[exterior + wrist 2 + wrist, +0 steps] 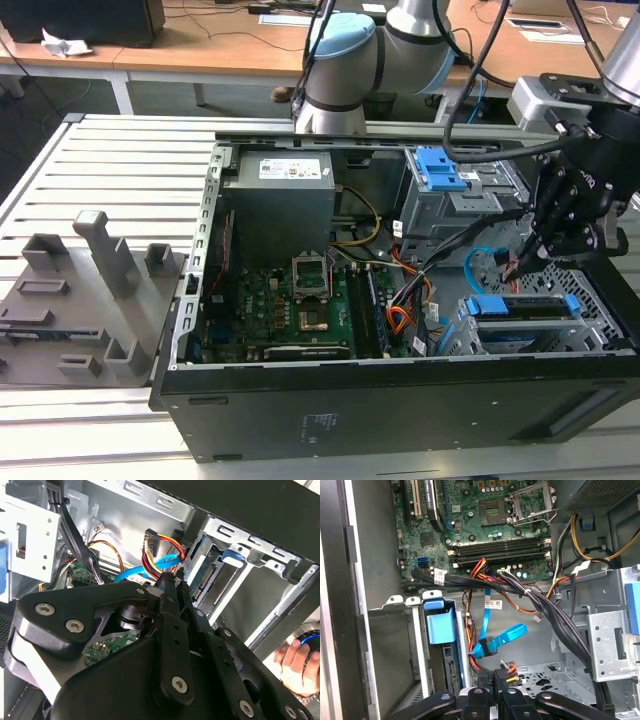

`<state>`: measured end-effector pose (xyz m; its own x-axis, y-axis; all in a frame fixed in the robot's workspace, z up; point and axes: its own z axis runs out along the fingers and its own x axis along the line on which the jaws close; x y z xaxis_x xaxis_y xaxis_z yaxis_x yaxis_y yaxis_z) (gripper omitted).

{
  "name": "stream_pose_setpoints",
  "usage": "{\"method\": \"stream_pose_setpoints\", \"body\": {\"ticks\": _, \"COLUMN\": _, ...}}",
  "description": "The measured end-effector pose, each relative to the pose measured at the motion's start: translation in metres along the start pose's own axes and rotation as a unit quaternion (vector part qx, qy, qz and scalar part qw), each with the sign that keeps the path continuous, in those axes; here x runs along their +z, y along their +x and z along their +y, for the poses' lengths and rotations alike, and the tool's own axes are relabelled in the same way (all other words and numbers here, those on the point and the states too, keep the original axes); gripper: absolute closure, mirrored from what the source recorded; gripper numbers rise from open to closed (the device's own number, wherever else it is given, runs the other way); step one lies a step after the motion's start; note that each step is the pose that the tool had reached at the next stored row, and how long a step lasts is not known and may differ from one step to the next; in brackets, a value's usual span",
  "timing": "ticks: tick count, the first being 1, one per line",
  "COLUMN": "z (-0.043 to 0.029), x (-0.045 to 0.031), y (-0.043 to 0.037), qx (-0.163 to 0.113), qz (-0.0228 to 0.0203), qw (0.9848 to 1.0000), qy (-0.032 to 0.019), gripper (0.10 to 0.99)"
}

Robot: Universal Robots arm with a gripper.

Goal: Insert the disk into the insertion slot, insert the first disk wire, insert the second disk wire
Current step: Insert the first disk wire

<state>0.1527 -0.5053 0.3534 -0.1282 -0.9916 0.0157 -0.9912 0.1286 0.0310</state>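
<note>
One thin, light-blue flat cable (512, 632)

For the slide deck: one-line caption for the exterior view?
Gripper inside an open computer case, close to the disk seated in the insertion slot.

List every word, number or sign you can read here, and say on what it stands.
Only "OTIQ" can be read, on the gripper.
Label on the power supply: print too small.
Tag on the second disk wire: too small.
Sticker on the case wall: too small.
</note>
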Motion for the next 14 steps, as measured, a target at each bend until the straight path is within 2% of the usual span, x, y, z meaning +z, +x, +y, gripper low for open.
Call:
{"method": "stream_pose_setpoints", "body": {"ticks": 4, "z": -0.0021, "x": 0.0002, "y": 0.016, "qx": 0.0, "qz": 0.0, "qw": 1.0, "qy": 0.0, "gripper": 0.922}}
{"method": "stream_pose_setpoints", "body": {"ticks": 12, "z": -0.0028, "x": 0.0043, "y": 0.0184, "qx": 0.0, "qz": 0.0, "qw": 1.0, "qy": 0.0, "gripper": 0.922}}
{"method": "stream_pose_setpoints", "body": {"ticks": 14, "z": -0.0031, "x": 0.0054, "y": 0.0184, "qx": 0.0, "qz": -0.0011, "qw": 1.0, "qy": -0.0001, "gripper": 0.922}}
